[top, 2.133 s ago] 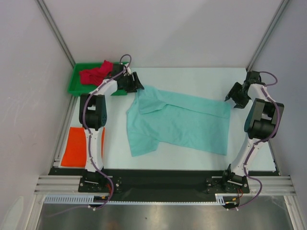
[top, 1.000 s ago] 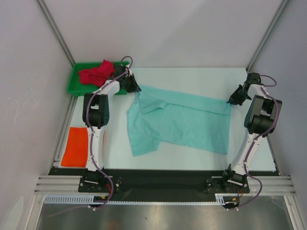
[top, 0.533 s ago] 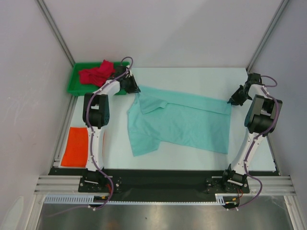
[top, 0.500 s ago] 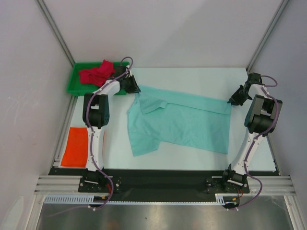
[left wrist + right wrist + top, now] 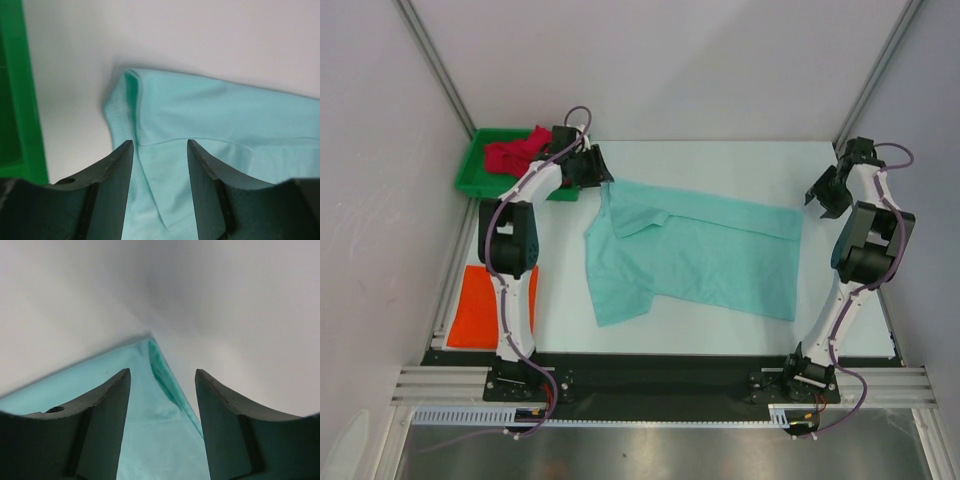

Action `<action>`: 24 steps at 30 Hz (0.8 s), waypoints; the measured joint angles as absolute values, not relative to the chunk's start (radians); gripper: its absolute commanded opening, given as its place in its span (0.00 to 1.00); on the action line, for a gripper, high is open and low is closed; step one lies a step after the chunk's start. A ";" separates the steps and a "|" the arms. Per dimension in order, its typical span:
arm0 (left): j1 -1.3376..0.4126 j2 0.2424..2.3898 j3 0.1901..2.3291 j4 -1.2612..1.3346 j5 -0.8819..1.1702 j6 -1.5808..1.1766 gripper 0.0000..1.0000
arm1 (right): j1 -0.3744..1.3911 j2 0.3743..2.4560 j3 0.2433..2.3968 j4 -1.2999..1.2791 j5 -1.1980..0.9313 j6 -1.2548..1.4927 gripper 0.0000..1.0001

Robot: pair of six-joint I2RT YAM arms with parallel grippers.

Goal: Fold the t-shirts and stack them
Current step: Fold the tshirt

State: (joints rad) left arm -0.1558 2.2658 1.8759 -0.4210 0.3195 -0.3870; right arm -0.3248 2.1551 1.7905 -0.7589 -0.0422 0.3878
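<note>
Mint green t-shirt (image 5: pixel 695 255) lies flat mid-bench (image 5: pixel 720 160), far edge folded over in a band, one sleeve poking near-left. Orange t-shirt (image 5: pixel 473 305) sits flat at the bench's left edge, and red t-shirt (image 5: pixel 515 152) is bunched in the green tray (image 5: pixel 475 180). A second ago both grippers pinched the mint shirt's far corners. Now left gripper (image 5: pixel 595 170) and right gripper (image 5: pixel 825 190) are raised, jaws apart, empty. Shirt unmoved. Its long axis runs left-right, right end slightly nearer.

a green tray (image 5: pixel 470 180) sits at the far-left corner of the white table (image 5: pixel 720 165).
</note>
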 measured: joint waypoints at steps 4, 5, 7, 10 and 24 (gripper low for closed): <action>-0.183 2.168 1.769 -0.387 0.368 -0.382 0.52 | -0.296 2.081 1.734 -0.737 -0.073 0.390 0.58; -0.194 2.144 1.737 -0.371 0.380 -0.382 0.52 | -0.278 2.062 1.714 -0.728 -0.085 0.391 0.56; -0.214 2.115 1.685 -0.359 0.405 -0.383 0.50 | -0.238 2.039 1.676 -0.701 -0.112 0.395 0.52; -0.236 2.104 1.629 -0.344 0.440 -0.382 0.50 | -0.187 2.031 1.613 -0.659 -0.154 0.410 0.48; -0.233 1.994 1.436 -0.350 0.494 -0.358 0.63 | -0.196 2.061 1.555 -0.670 -0.078 0.358 0.58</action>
